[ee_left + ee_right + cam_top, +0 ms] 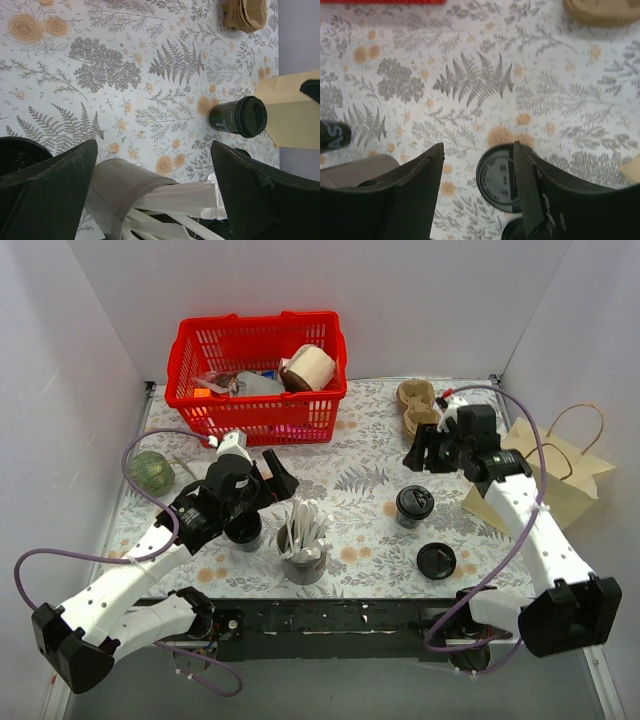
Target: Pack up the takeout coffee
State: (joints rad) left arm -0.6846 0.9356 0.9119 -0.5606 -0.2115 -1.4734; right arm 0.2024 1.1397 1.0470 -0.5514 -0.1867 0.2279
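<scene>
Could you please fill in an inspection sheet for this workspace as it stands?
Surface: floral tablecloth, flat.
Job's things: takeout coffee upright, lidded, unpacked; paper bag; cardboard cup carriers.
Clutter: red basket, loose lid, lidless black cup, grey cup of white utensils, green round object.
Grippers: left gripper open, empty; right gripper open, empty, near the coffee.
Cables: purple cables looping beside both arms.
Surroundings: white walls.

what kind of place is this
Probably a robot test bench staged as a takeout counter: a floral-covered table holding a lidded coffee cup, a brown paper bag and a red shopping basket.
</scene>
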